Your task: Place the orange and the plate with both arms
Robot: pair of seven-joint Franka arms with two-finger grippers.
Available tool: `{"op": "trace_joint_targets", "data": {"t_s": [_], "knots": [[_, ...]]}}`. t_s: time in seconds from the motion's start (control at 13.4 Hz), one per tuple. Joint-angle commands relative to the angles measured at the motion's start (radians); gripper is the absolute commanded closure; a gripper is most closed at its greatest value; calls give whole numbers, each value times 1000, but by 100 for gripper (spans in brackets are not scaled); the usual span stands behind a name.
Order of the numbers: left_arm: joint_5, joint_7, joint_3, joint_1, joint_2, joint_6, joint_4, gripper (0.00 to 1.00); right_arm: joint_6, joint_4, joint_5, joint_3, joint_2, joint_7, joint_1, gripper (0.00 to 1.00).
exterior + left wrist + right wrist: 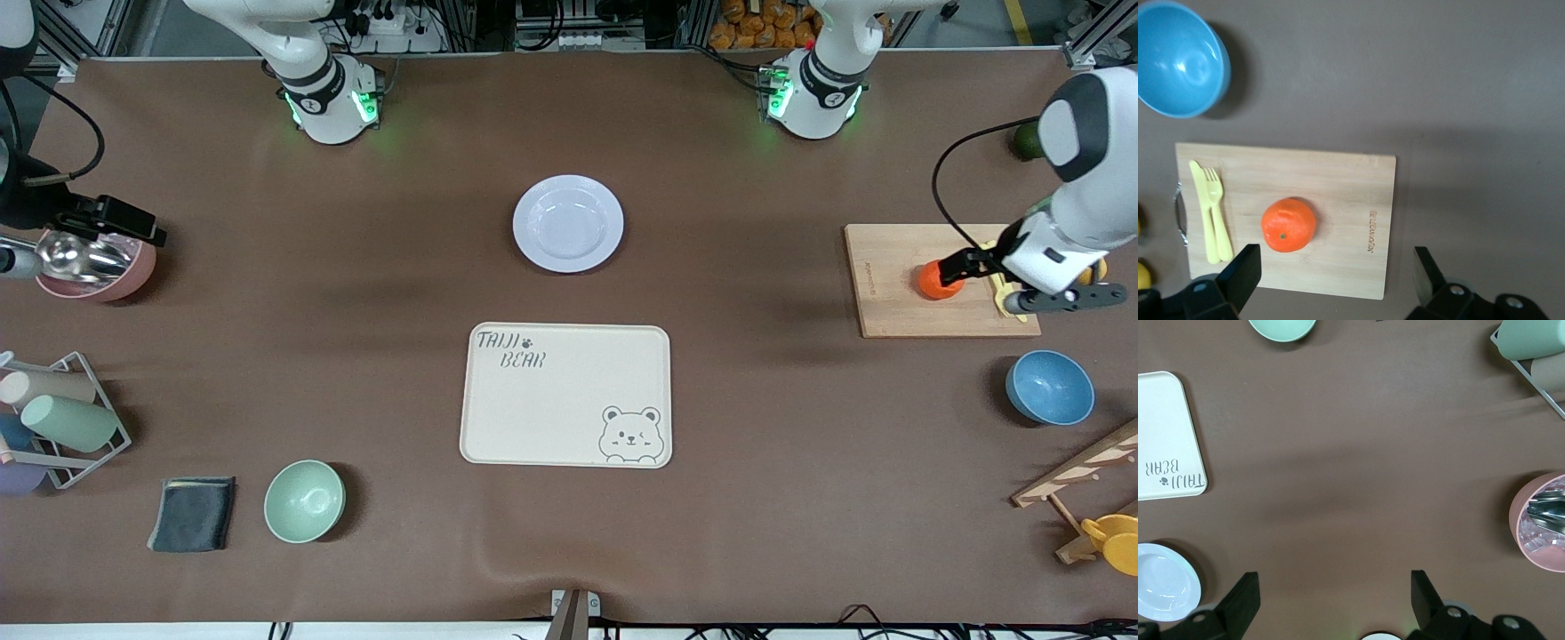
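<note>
The orange (935, 281) (1289, 225) lies on a wooden cutting board (898, 284) (1338, 193) toward the left arm's end of the table. My left gripper (978, 267) (1335, 270) hangs open above the board, and the orange is apart from its fingers and holds nothing. The pale plate (567, 222) (1161, 581) rests empty on the table, farther from the front camera than the bear-print tray (565, 394) (1168, 437). My right gripper (111, 222) (1333, 587) is open and empty, up over the table by a pink bowl (98, 267) (1538, 523) at the right arm's end.
Yellow plastic fork and knife (1211, 212) lie on the board beside the orange. A blue bowl (1049, 388) (1179, 59) stands nearer than the board. A green bowl (304, 500), a grey cloth (191, 513), a cup rack (58, 422) and a wooden rack (1080, 476) line the near edge.
</note>
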Motion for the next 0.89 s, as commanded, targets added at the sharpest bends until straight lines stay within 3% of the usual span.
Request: {"op": "trace_joint_targets", "data": {"t_s": [0.0, 0.22, 0.6, 0.82], "knots": [[22, 19, -6, 16, -33, 137, -146, 0, 8, -7, 2, 14, -18, -1, -9, 0], [49, 23, -8, 87, 50, 195, -162, 0, 7, -8, 3, 14, -18, -5, 1, 0], [59, 23, -9, 118, 118, 235, -173, 0, 92, -79, 14, 14, 4, -4, 72, 0], [59, 23, -9, 139, 170, 278, -171, 0, 120, -80, 80, 14, 61, -2, 87, 0]]}}
